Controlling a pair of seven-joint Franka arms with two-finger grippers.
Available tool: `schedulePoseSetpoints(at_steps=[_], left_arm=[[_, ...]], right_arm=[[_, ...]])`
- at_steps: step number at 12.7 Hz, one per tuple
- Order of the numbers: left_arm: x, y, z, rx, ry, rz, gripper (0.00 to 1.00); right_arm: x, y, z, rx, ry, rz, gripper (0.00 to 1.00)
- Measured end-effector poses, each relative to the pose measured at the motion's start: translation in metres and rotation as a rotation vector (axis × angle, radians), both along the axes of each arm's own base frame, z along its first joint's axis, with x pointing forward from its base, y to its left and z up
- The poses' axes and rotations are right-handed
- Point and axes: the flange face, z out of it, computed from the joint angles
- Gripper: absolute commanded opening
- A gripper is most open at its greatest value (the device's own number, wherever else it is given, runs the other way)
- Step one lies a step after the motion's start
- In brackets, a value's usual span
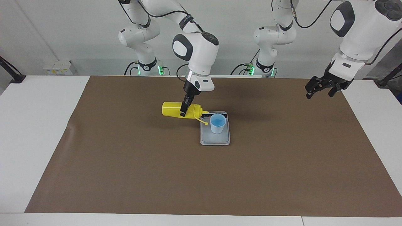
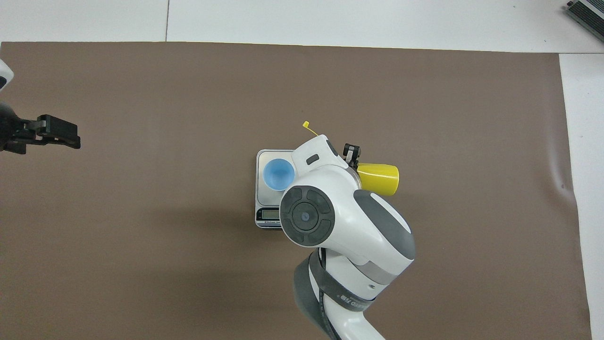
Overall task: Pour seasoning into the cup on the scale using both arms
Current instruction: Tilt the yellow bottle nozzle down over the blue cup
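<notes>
Facing view, seasoning [image 1: 172, 109]: mid-frame, held sideways in the air, nozzle toward the cup
Right gripper [image 1: 185, 108]: pinching the seasoning
Cup [image 1: 218, 123]: upright on the scale [image 1: 215, 139], mid-frame
Left gripper [image 1: 323, 86]: spread, waits at right edge, over brown mat [image 1: 201, 175]

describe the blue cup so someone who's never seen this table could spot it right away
Start at the brown mat that covers the table and find the flat silver-grey scale near its middle. The cup stands upright on the scale's weighing plate. It is small, light blue, tapered and without a handle, unlike the longer yellow seasoning bottle held on its side next to it.
</notes>
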Motion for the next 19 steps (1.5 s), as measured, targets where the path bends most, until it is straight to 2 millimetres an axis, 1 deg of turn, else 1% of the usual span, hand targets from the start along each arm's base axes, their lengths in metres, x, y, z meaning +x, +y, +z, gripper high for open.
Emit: schedulePoseSetpoints(at_steps=[1, 2, 7, 9, 12, 17, 19], left_arm=[[0.0, 0.0, 0.0, 0.0, 0.0, 0.0, 1.0], [0.0, 0.0, 0.0, 0.0, 0.0, 0.0, 1.0], [0.0, 0.0, 0.0, 0.0, 0.0, 0.0, 1.0], [0.0, 0.0, 0.0, 0.0, 0.0, 0.0, 1.0], [0.0, 0.0, 0.0, 0.0, 0.0, 0.0, 1.0], [0.0, 0.0, 0.0, 0.0, 0.0, 0.0, 1.0], [0.0, 0.0, 0.0, 0.0, 0.0, 0.0, 1.0]], right_arm=[[0.0, 0.002, 0.0, -0.013, -0.014, -0.008, 0.0], [-0.002, 0.008, -0.002, -0.038, -0.042, -0.017, 0.0], [-0.023, 0.065, -0.021, -0.183, -0.149, -0.015, 0.0], [-0.029, 0.08, -0.033, -0.237, -0.179, -0.007, 0.0], [-0.035, 0.091, -0.045, -0.298, -0.234, -0.003, 0.0], [-0.035, 0.092, -0.046, -0.362, -0.28, 0.02, 0.0], [-0.037, 0.096, -0.05, -0.39, -0.303, 0.033, 0.0]])
